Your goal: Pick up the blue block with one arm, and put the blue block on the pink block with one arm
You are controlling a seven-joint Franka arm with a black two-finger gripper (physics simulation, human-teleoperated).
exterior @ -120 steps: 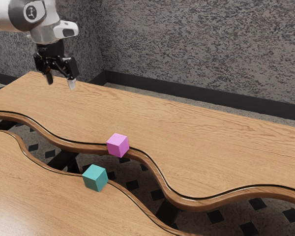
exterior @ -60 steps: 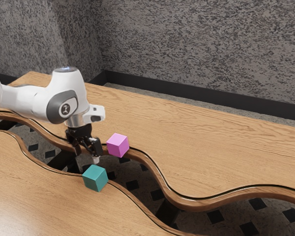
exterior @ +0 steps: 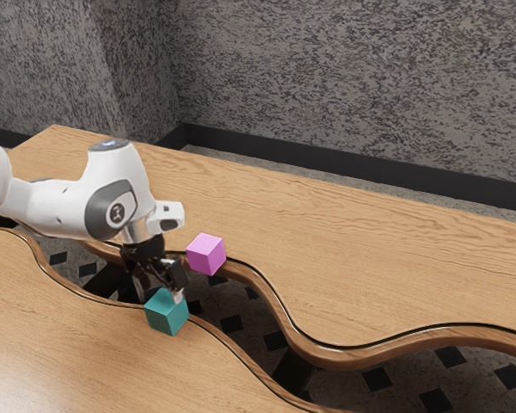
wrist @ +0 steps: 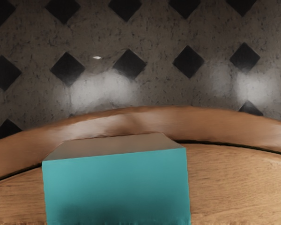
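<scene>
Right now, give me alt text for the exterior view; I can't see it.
The claw of the white arm is right at the top of the blue block, at the near table's wavy edge. The pink block rests on the far table's edge, across a gap.

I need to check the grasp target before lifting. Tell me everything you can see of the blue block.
The blue block is a teal-blue cube with plain, matte, unmarked faces and sharp edges. It sits flat and upright on the near table, right at its curved wooden rim beside the gap, with one vertical edge turned toward the exterior camera. The gripper hangs directly over it, jaws spread at its top; whether they touch it cannot be told. The pink block lies apart, across the gap.
</scene>
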